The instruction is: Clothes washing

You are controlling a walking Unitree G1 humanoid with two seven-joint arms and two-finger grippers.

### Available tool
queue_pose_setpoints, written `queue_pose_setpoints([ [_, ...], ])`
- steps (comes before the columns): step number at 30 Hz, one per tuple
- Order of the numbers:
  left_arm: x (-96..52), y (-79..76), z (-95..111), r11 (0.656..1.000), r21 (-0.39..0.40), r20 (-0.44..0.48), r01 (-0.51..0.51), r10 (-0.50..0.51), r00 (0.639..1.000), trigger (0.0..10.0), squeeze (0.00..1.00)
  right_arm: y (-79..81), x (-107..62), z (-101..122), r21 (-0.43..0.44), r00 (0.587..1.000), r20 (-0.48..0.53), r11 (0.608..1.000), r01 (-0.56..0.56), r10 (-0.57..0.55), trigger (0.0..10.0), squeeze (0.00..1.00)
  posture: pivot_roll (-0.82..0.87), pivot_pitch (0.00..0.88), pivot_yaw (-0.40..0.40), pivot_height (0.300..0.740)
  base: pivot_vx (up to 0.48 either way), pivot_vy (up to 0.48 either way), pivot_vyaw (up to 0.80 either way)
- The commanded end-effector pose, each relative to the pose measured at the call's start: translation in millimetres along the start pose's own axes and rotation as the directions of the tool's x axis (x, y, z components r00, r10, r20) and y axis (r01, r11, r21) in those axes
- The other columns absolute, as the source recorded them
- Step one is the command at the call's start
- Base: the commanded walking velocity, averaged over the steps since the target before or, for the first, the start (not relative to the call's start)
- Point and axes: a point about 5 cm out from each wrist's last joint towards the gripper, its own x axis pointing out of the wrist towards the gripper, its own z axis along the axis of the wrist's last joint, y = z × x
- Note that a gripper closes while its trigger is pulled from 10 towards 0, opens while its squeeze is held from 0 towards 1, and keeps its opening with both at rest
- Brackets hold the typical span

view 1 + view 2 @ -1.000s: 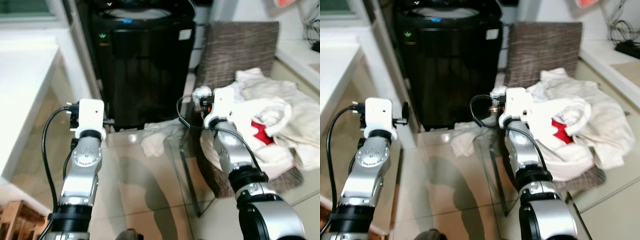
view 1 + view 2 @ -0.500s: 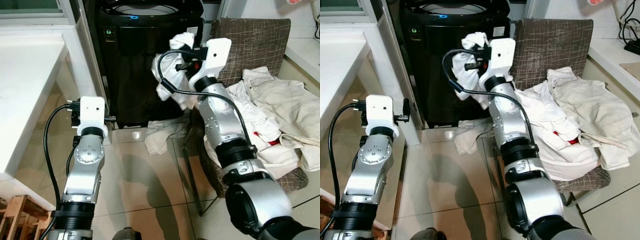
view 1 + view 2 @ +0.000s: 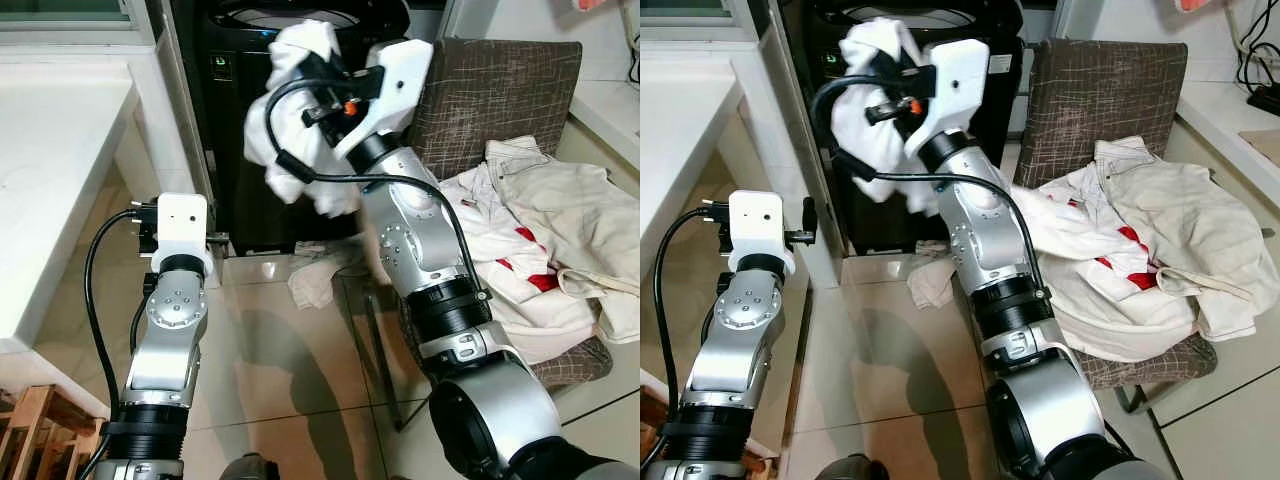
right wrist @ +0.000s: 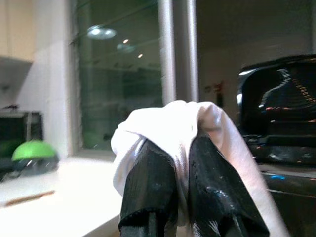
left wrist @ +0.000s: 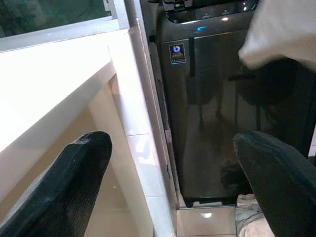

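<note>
Right gripper [image 4: 170, 197] clamped on white cloth [image 3: 290, 120], hanging just short of washer [image 3: 290, 140] front top edge; left gripper [image 5: 173, 182] apart, idle.

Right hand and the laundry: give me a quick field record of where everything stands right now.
right hand: raised in front of the washer, shut on the white garment
white garment: bunched, hanging from the fingers beside the washer's top edge
washing machine: black top-loader, display lit
left hand: open, held low, facing the washer's front
chair: brown, piled with cream and white clothes
floor cloth: lying on the tiles at the washer's base
</note>
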Motion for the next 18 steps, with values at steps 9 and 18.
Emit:
queue_pose_setpoints([
  [9,0.7,31.6,-12,0.988,0.083,-0.043,-0.132,0.136,0.990,10.0,0.00,-32.1,-18.0,-10,-0.118,0.989,-0.093,0.987,0.107,-0.118,10.0,0.00,0.01,0.000,-0.055,0.731,0.000,0.000,0.00],
  [18,2.7,54.8,-16,0.972,0.078,-0.063,-0.221,0.226,0.972,10.0,0.00,-82.4,-86.8,-58,-0.304,0.854,-0.350,0.909,0.286,-0.386,10.0,0.00,0.01,0.000,-0.056,0.731,0.000,0.000,0.00],
])
